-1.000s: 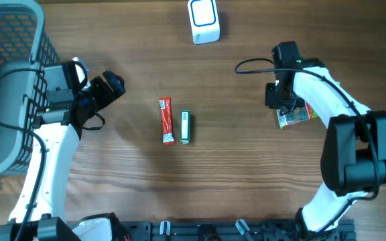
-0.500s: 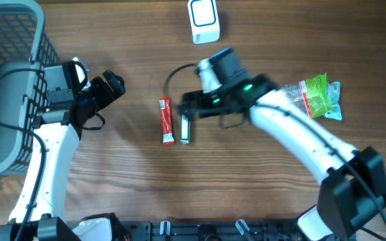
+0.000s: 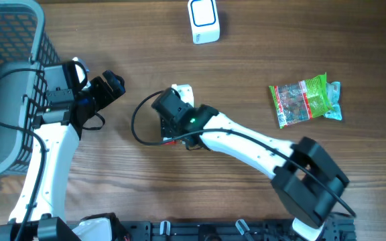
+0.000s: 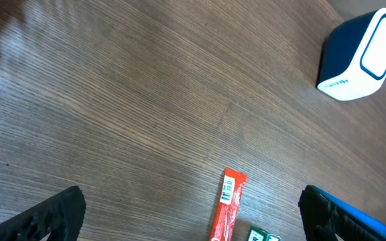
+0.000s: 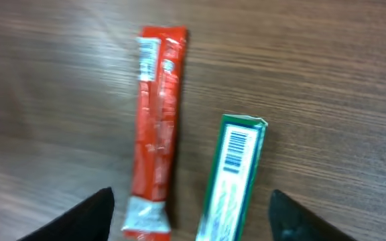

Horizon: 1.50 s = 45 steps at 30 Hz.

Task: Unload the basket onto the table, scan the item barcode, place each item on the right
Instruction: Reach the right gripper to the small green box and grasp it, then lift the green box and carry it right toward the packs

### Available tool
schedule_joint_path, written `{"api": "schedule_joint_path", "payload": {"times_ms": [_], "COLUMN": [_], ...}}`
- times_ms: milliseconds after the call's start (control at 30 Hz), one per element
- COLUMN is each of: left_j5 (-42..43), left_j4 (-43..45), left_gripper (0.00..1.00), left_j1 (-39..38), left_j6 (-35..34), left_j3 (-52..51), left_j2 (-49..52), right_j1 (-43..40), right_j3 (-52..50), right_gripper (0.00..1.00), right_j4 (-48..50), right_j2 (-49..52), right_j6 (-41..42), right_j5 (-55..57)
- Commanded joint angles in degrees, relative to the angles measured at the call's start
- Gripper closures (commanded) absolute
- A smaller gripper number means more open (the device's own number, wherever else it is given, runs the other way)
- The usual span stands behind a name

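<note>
Right arm reaches across to the middle of the table (image 3: 260,40). The right gripper (image 5: 193,217) hangs over two small items lying side by side, apart from each other.

Right wrist view: jaws wide, the two dark fingers (image 5: 89,214) at the lower corners of the picture. Both items lie in the gap between them, and neither is gripped.
- Red stick packet (image 5: 154,127): on the left-finger side, flat on the wood, printed barcode at its upper end. Its lower end sits near that finger, with a strip of table showing between them.
- Green box (image 5: 236,174): just beside the red packet, slightly tilted, with the barcode (image 5: 236,142) face up. It lies on the right side of the gap, close to the right finger.

I cannot tell how high the fingertips stand above the wood.

Overhead, the right wrist covers nearly all of both items.

Scanner (image 3: 203,21): white and blue, at the far edge of the table, well apart from the items.

Snack bag (image 3: 305,100): flat on the table toward the right edge.

Left gripper (image 4: 193,201): jaws wide and holding nothing, beside the basket (image 3: 41,47) at the far-left corner. Its camera catches the red packet near the bottom edge of the picture.
</note>
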Motion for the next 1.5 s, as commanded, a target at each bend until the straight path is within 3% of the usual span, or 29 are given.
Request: {"api": "schedule_joint_path", "payload": {"times_ms": [0,233,1100,1267,1400,1467], "left_j5": [0.24,0.24,0.24,0.24,0.24,0.24], "left_j4": [0.13,0.13,0.13,0.13,0.13,0.13], "left_gripper": [0.0,0.0,0.0,0.0,0.0,0.0], "left_j1": [0.17,0.17,0.17,0.17,0.17,0.17], "left_j6": [0.5,0.5,0.5,0.5,0.5,0.5], "left_j3": [-0.04,-0.04,-0.04,-0.04,-0.04,-0.04], "left_j2": [0.35,0.35,0.35,0.35,0.35,0.35], "right_j1": [0.09,-0.04,-1.11,-1.46,-3.3,-4.7], "right_j3": [0.46,0.46,-3.1,-3.1,-3.04,-2.6], "right_gripper": [0.35,0.48,0.57,0.74,0.73,0.69], "right_j4": [0.02,0.2,4.09,4.24,4.52,4.96], "right_j2": [4.13,4.92,5.86,5.84,5.73,5.29], "right_j6": [1.95,1.81,3.91,3.72,2.73,-1.6], "right_j5": [2.27,2.75,2.91,4.79,9.16,9.14]}}
